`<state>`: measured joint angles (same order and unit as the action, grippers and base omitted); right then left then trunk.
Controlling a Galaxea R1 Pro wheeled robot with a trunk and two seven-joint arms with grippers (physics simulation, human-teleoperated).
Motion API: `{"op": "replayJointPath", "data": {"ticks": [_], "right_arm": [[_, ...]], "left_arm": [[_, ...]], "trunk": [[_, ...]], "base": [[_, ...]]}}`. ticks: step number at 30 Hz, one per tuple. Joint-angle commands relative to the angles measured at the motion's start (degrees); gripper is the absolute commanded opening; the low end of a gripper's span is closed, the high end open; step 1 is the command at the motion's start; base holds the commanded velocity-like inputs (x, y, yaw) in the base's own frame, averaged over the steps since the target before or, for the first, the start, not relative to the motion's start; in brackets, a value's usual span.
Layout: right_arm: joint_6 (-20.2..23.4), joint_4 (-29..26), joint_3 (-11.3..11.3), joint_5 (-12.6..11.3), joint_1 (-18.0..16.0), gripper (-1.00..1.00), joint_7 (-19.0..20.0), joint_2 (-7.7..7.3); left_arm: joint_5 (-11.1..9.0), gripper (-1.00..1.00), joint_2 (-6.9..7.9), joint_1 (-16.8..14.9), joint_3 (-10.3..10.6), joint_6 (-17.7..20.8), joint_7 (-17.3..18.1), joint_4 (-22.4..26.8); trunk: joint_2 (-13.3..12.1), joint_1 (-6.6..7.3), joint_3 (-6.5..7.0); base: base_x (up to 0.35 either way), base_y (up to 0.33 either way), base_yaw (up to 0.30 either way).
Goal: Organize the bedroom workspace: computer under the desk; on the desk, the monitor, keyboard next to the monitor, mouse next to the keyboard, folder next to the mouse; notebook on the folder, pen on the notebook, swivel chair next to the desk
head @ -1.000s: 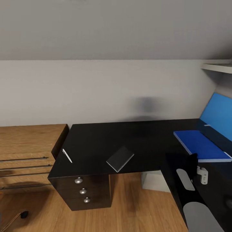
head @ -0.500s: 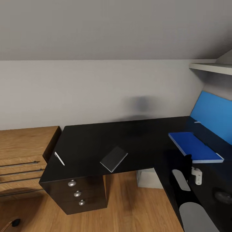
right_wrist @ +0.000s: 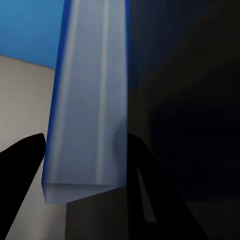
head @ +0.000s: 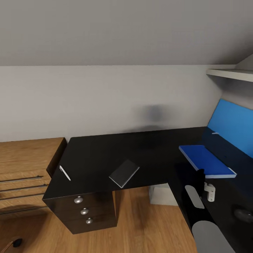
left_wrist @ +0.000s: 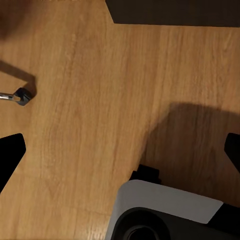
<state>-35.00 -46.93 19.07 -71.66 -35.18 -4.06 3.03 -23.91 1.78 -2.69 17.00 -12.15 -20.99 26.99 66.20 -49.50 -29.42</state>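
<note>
Right claw [right_wrist: 85,155] clamped on near edge of blue folder [head: 206,161] over desk [head: 140,151]; likely light, stiff, slippery; edge grip.

Head camera looks forward and down from above onto the black worktop [head: 140,151]. Left wrist camera faces straight down at the wooden floor [left_wrist: 100,100]. Right wrist camera sits very near the blue folder [right_wrist: 87,100], shared with the head view [head: 205,160].

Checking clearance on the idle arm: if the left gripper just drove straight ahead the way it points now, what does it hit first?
Most likely the wooden floor: the left wrist view looks straight down at it between the fingertips. The robot's own white base and a chair caster lie off that line. Depth to the floor is unclear.
</note>
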Motion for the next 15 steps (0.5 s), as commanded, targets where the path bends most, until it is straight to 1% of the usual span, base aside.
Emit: {"op": "replayJointPath", "data": {"ticks": [1, 7, 10, 13, 15], "right_arm": [[-0.04, -0.09, 0.08, 0.0, -0.04, -1.0, -0.23, 0.06], [0.08, -0.1, 0.25, -0.05, 0.01, -1.0, -0.65, -0.53], [0.12, -0.1, 1.1, -0.19, 0.02, -1.0, -1.9, -1.33], [0.11, -0.13, 1.6, -0.28, 0.02, -1.0, -3.12, -2.09], [0.11, -0.12, 1.76, -0.3, 0.02, -1.0, -3.44, -2.33]], "left_arm": [[-0.52, 1.0, 0.07, -0.04, 0.49, -0.24, -0.37, 0.03], [-0.67, 1.0, 0.32, -0.04, 0.27, -0.24, -0.6, 1.1], [-0.69, 1.0, 0.2, -0.04, 0.3, -0.24, -0.64, 1.68], [-0.69, 1.0, 0.17, -0.04, 0.31, -0.14, -0.69, 2.28], [-0.7, 1.0, 0.13, -0.04, 0.31, -0.1, -0.71, 2.45]], "trunk": [[0.03, 0.0, -0.06], [0.03, 0.0, -0.06], [0.03, 0.0, -0.06], [1.24, -0.66, -0.59], [2.04, -1.1, -0.95]], "base": [[0.0, 0.0, 0.0], [0.0, 0.0, 0.0], [0.0, 0.0, 0.0], [0.0, 0.0, 0.0], [0.0, 0.0, 0.0]]}}
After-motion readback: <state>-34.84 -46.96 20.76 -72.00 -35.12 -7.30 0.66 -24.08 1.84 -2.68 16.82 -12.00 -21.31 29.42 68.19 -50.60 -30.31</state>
